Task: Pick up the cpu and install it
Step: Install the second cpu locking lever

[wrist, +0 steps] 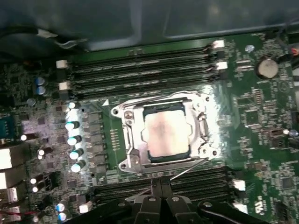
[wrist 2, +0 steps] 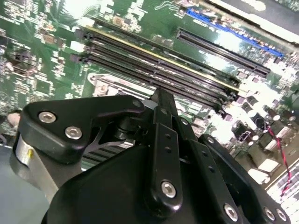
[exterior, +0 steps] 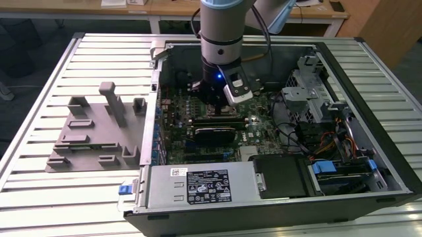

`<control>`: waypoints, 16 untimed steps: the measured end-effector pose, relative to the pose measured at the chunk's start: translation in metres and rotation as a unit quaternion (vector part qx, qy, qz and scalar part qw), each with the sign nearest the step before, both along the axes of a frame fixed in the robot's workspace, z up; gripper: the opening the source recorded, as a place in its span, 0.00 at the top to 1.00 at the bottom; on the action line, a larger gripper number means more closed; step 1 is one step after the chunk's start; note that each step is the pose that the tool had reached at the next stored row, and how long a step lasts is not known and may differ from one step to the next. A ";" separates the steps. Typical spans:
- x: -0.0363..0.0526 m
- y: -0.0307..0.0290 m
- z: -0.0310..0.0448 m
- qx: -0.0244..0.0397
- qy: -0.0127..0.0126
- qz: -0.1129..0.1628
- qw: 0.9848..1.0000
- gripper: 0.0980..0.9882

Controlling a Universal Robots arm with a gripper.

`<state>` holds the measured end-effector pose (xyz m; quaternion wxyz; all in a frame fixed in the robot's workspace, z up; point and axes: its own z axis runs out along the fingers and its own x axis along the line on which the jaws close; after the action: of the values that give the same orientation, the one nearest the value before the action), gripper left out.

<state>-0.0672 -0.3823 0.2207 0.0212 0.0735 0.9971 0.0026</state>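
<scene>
The whole open computer case [exterior: 277, 128] and the slatted table [exterior: 79, 64] are taken in from above and in front by the exterior view, with the arm [exterior: 224, 34] reaching down into the middle. In the first wrist view the motherboard [wrist: 252, 121] is looked down on from close by, the socket [wrist: 163, 133] being centred. In the second wrist view the same board's memory slots [wrist 2: 154, 65] are seen at a low slant past the gripper's black body [wrist 2: 154, 172].

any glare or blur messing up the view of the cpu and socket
In the first wrist view, glare washes over the socket frame and the cpu top looks pale and soft. In the second wrist view, the hand's dark body covers the foreground and the motherboard has bright blown-out patches. The exterior view is evenly lit.
</scene>
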 end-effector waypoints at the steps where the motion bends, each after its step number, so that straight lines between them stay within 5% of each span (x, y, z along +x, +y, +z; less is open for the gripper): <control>1: -0.0021 -0.0001 -0.0008 0.000 0.000 0.002 1.000 0.99; 12: -0.0073 -0.0035 -0.0032 0.003 0.000 0.007 1.000 0.99; 16: -0.0110 -0.0083 -0.0058 0.013 0.000 0.007 1.000 0.99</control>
<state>-0.0783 -0.3906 0.2150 0.0202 0.0668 0.9974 0.0159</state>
